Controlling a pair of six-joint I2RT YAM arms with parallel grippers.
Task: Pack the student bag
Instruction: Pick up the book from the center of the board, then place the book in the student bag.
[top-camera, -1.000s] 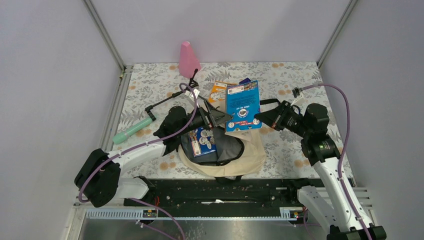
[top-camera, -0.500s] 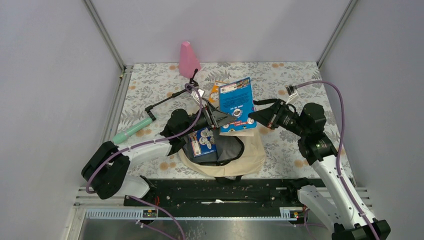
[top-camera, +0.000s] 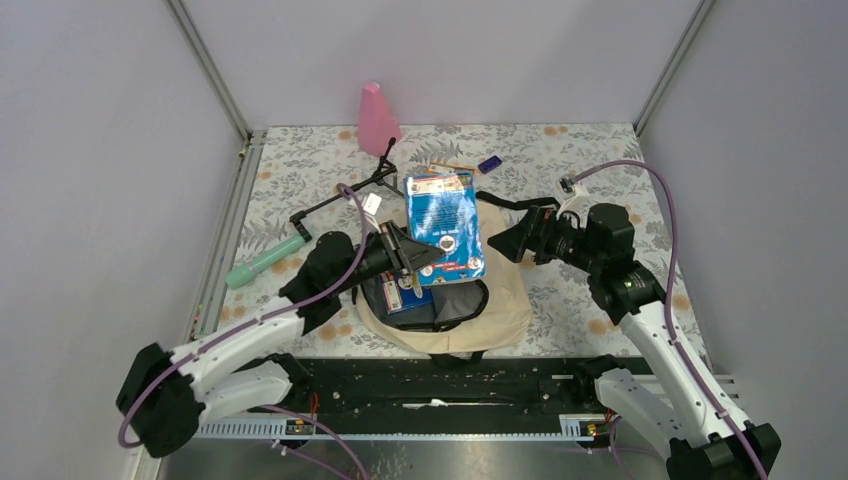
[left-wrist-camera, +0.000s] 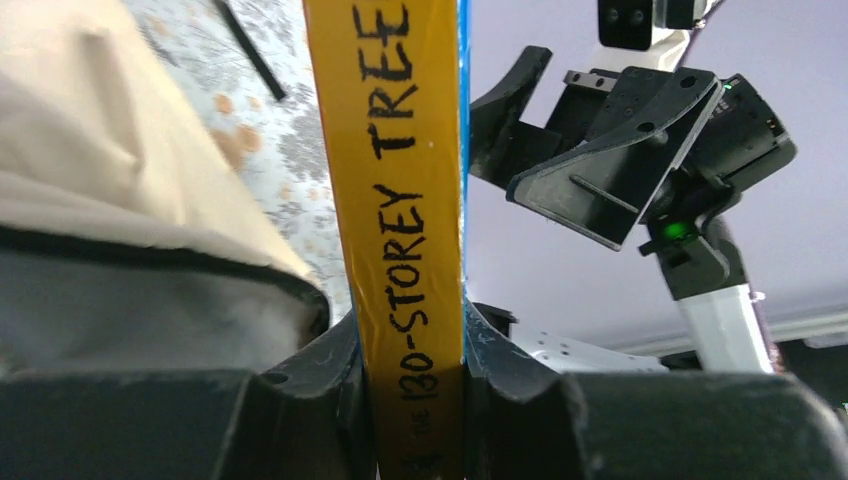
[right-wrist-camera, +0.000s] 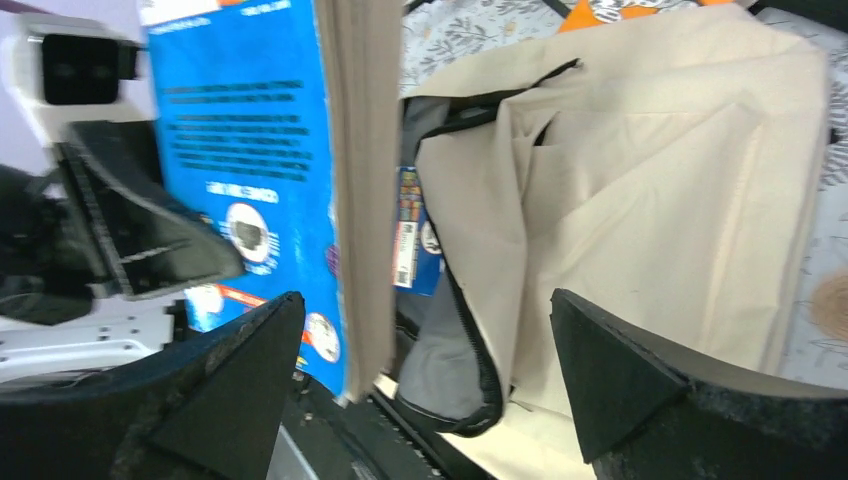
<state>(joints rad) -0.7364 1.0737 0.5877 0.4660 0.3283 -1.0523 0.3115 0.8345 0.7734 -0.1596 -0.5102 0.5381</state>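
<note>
The student bag (top-camera: 502, 308) lies open on the table, cream with a black zipper edge and grey lining (right-wrist-camera: 650, 180). A small blue book (top-camera: 404, 291) sits inside its opening. My left gripper (top-camera: 420, 256) is shut on the lower end of a blue book (top-camera: 443, 224) with a yellow spine (left-wrist-camera: 405, 180), and holds it upright above the opening. The jaws of my left gripper (left-wrist-camera: 413, 345) press both covers. My right gripper (top-camera: 507, 241) is open just right of that book. In the right wrist view its fingers (right-wrist-camera: 240, 370) straddle the book's page edge (right-wrist-camera: 360, 170) without touching it.
A pink bottle (top-camera: 377, 120) stands at the back of the flowered table. A green tube (top-camera: 263, 262) lies at the left, beside a black jointed stand. A small blue item (top-camera: 489, 163) lies behind the book. Walls close in on both sides.
My right gripper opened and let go of the blue book. My left gripper closed on it and carried it left and toward the front, over the bag's opening.
</note>
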